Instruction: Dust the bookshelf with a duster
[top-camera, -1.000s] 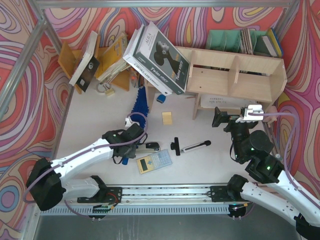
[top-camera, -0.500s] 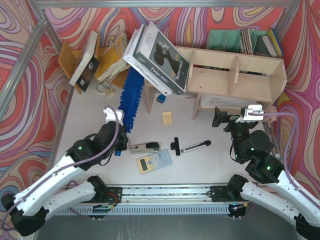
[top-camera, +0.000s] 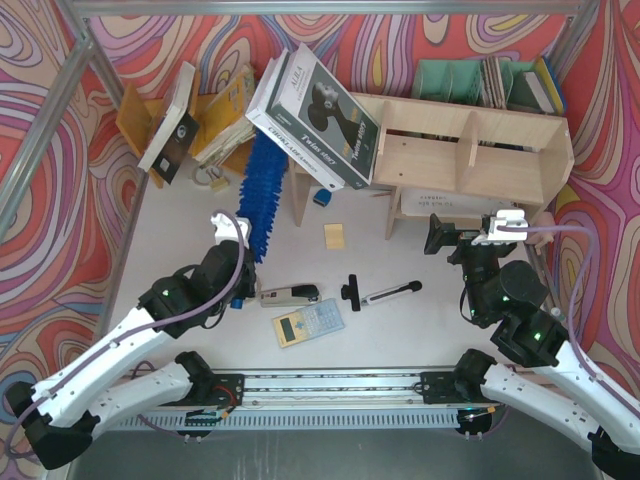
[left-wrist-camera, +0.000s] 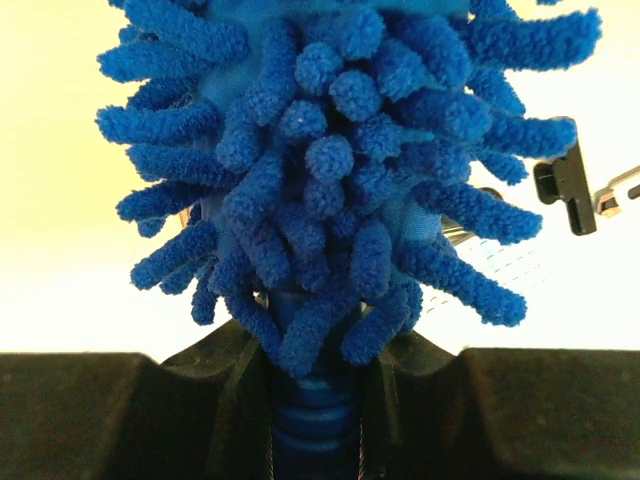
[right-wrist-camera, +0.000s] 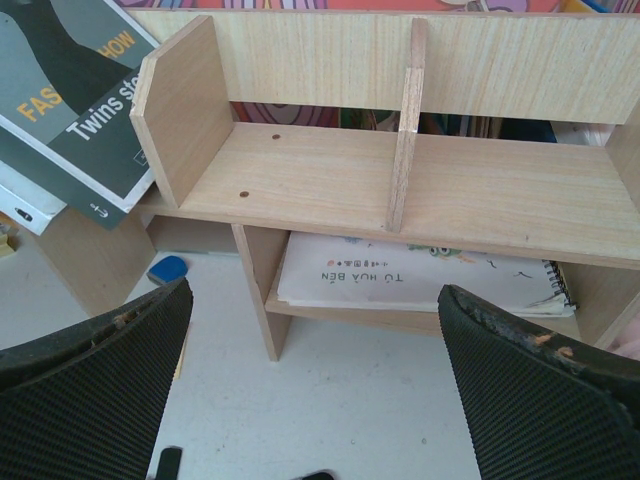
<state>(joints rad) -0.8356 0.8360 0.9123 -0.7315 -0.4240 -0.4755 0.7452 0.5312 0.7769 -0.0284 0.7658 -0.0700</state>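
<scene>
The bookshelf (top-camera: 470, 160) is a pale plywood unit at the back right; it fills the right wrist view (right-wrist-camera: 330, 170). The duster (top-camera: 262, 195) is bright blue and fluffy, its head pointing away toward the shelf's left end. My left gripper (top-camera: 243, 268) is shut on the duster's ribbed blue handle; in the left wrist view the duster head (left-wrist-camera: 330, 160) fills the frame above my left gripper (left-wrist-camera: 320, 400). My right gripper (top-camera: 437, 235) is open and empty in front of the shelf's lower tier, also seen in the right wrist view (right-wrist-camera: 315, 400).
A large magazine (top-camera: 315, 110) leans on the shelf's left end. An orange-brown book rack (top-camera: 200, 120) stands back left, green file holders (top-camera: 450, 80) behind the shelf. A stapler (top-camera: 290, 294), calculator (top-camera: 308, 323), black-and-silver rod (top-camera: 380, 292) and yellow pad (top-camera: 334, 236) lie on the table. A booklet (right-wrist-camera: 420, 275) lies in the lower tier.
My left arm has lifted with the duster in its grip; the blue head now shows fully, stretched toward the shelf's left end. The right arm has not moved.
</scene>
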